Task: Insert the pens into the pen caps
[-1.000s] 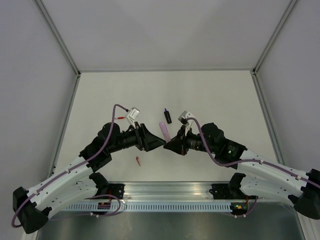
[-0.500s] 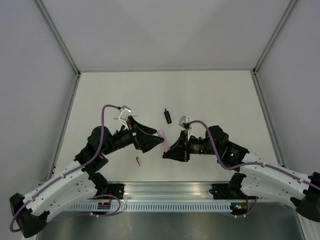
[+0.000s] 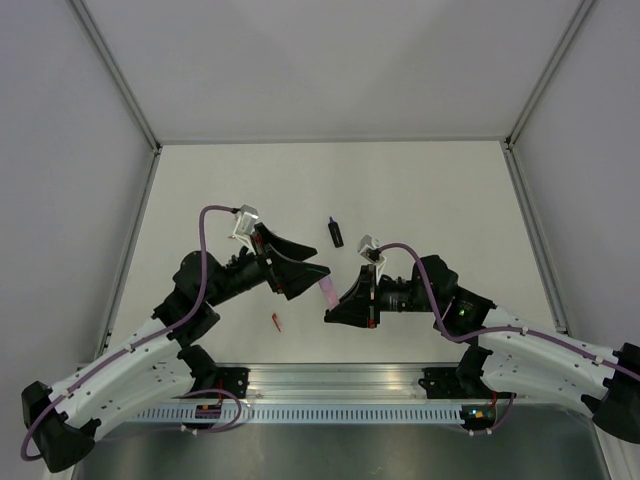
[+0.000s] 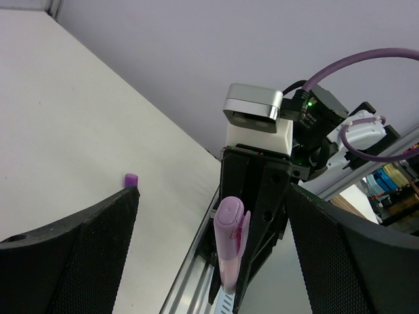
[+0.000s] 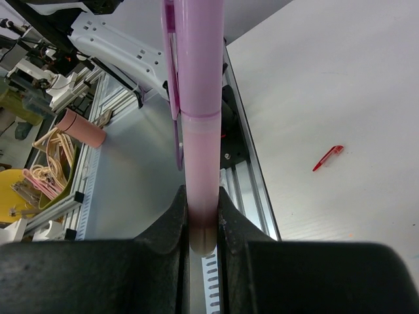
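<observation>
Holding the pale pink marker point(image 5: 200, 98) in the right gripper point(image 5: 203, 221), fingers clamping tight on one end of the barrel, the rest clear of the table point(image 3: 430, 190). Pointing the clipped part of the marker toward the left gripper point(image 3: 310, 279), at about 11 o'clock from the right one in the overhead view. Presenting the left gripper with fingers point(image 4: 85, 255) spread wide and gripping nothing. Unable to tell whether the marker's far end is reaching in between them.

Noting a dark item with a blue-purple tip point(image 3: 335, 232) lying on the table at 12 o'clock from the marker, well apart from both grippers. Noting a slim red piece point(image 3: 277, 321) on the table at 7 o'clock from the marker; unable to tell pen from cap. Finding a second red item behind the left gripper.

Judging the step in hand: readying the left gripper to grasp the marker's capped end. Judging the next move: closing the free left gripper on the marker's clipped end. Flagging one doubt: not seeing which marker end is carrying the nib.
</observation>
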Tool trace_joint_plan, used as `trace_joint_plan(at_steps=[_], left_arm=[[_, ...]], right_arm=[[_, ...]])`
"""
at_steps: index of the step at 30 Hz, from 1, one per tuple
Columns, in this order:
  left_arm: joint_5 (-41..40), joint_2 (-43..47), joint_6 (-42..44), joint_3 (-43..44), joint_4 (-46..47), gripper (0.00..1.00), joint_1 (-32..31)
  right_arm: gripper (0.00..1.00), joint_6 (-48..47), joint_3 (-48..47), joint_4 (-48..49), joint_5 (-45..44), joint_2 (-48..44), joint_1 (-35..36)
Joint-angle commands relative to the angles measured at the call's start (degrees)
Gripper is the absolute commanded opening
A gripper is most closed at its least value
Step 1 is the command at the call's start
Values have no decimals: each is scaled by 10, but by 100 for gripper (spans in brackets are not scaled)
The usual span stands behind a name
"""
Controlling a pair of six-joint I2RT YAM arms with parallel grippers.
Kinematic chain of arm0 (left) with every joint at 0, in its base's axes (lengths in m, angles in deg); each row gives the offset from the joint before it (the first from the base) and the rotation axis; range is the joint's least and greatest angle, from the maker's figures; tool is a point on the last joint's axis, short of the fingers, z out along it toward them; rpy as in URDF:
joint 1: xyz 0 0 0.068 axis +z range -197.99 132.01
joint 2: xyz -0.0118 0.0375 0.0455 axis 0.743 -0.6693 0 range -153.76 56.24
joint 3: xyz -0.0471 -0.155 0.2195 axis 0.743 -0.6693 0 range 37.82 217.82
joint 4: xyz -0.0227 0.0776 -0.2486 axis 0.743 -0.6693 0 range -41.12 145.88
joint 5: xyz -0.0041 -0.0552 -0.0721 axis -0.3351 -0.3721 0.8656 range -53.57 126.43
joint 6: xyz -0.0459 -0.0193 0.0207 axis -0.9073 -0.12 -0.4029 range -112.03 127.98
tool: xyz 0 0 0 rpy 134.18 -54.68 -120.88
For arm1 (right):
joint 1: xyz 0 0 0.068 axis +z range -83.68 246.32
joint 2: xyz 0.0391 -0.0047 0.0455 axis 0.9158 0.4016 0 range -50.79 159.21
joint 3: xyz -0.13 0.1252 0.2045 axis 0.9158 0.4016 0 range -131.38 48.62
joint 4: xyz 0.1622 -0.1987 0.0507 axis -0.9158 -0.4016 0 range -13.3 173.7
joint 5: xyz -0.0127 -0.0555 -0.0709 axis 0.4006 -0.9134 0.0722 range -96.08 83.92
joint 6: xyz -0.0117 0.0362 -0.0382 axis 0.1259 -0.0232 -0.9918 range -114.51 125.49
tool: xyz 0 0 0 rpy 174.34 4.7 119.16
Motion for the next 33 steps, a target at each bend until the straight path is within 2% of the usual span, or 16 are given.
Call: trace_joint_plan(at_steps=[1,9,10,12,13,15,16,23,33], left_arm=[[10,6,-1,-6,61,96,-1],[49,-11,-18,-29,99,72,-1],[53,-12,-21,-41,117,62,-1],[55,-12,-28,-50,127,49,-1],[55,-13,-30,-57,133,36,-1],[70,-17,-34,-61,142,23,-1],[75,-19,-35,-63,143,4,-1],[121,-16,-76,-111,195,2,-1],[151,26,-122,-184,255,2,-1]], right_arm=[[0,9,0,42,13,-6,4],[0,23,5,70,19,9,4],[0,23,5,76,19,10,4],[0,27,5,81,19,13,4],[0,29,6,87,19,15,5],[0,34,7,95,23,20,4],[0,37,8,99,22,23,5],[0,38,-11,123,-22,38,5],[0,25,-86,154,-24,61,4]])
